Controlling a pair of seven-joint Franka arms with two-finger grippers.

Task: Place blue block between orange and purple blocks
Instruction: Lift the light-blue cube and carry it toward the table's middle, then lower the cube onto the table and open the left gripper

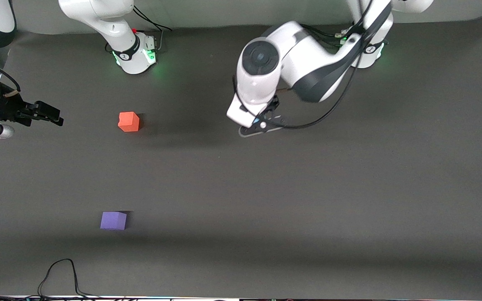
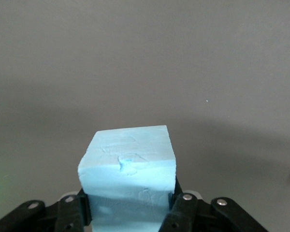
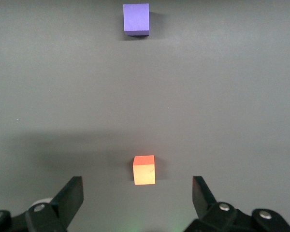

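Table [image 1: 349,200] – dark grey matte cloth, faintly felted, with soft shadow bands across it.

Blue block [image 2: 128,164] – light sky-blue cube of foam-like matte stuff, its upper face dimpled and scuffed, edges slightly rounded. It sits clamped between the black fingers [image 2: 181,208] of the left gripper [image 1: 262,125], which press on two opposing sides. In the front view the cube is almost wholly hidden under the white wrist; the gripper hangs over the cloth near mid-table, at about three o'clock from the orange block [image 1: 129,121] and well apart from it.

Orange block: orange-red matte cube, crisp edges, resting flat on the cloth, toward the right arm's end of the table.

Purple block [image 1: 113,220] – violet cube of the same size, flat on the cloth, at roughly six o'clock from the orange one and nearer the front camera, well apart from it.

Right gripper [image 1: 44,113] waits at the right arm's end of the table, its black wedge-shaped fingers [image 3: 72,195] spread wide with nothing between them. In the right wrist view the orange cube shows between the fingertips, down on the cloth.

A thin black cable [image 1: 61,276] loops along the edge nearest the front camera.
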